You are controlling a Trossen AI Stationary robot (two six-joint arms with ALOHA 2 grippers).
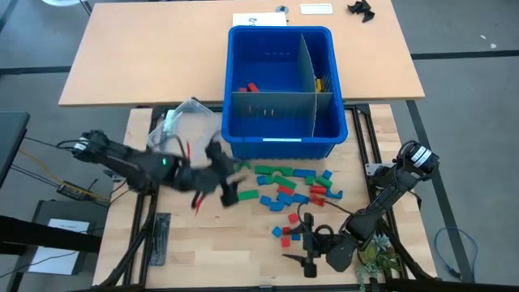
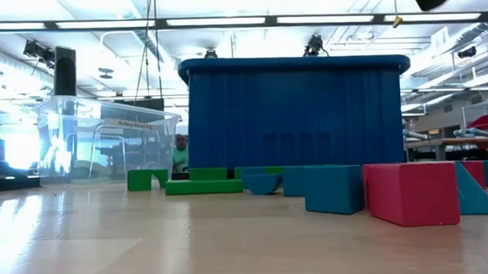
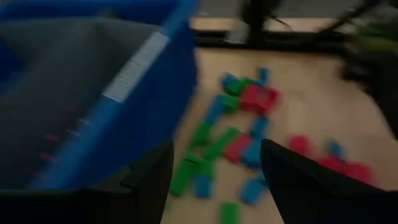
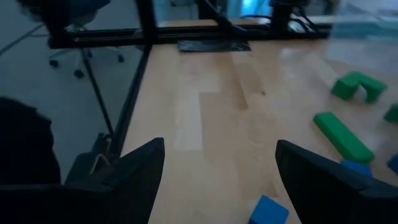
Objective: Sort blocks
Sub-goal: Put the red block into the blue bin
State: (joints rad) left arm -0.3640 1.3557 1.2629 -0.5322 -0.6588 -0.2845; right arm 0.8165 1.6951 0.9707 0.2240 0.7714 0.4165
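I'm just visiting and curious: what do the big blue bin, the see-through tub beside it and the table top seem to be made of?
Blue bin: probably moulded plastic, smooth, uniform colour, with a grey divider inside.
Clear tub: likely thin transparent plastic; the room shows through its glossy walls.
Table top: looks like pale wood, with visible grain and plank seams, matte to slightly satin.

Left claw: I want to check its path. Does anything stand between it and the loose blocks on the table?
Nothing visible. The left claw is open and empty above the table beside the blue bin, with the blocks lying just ahead.
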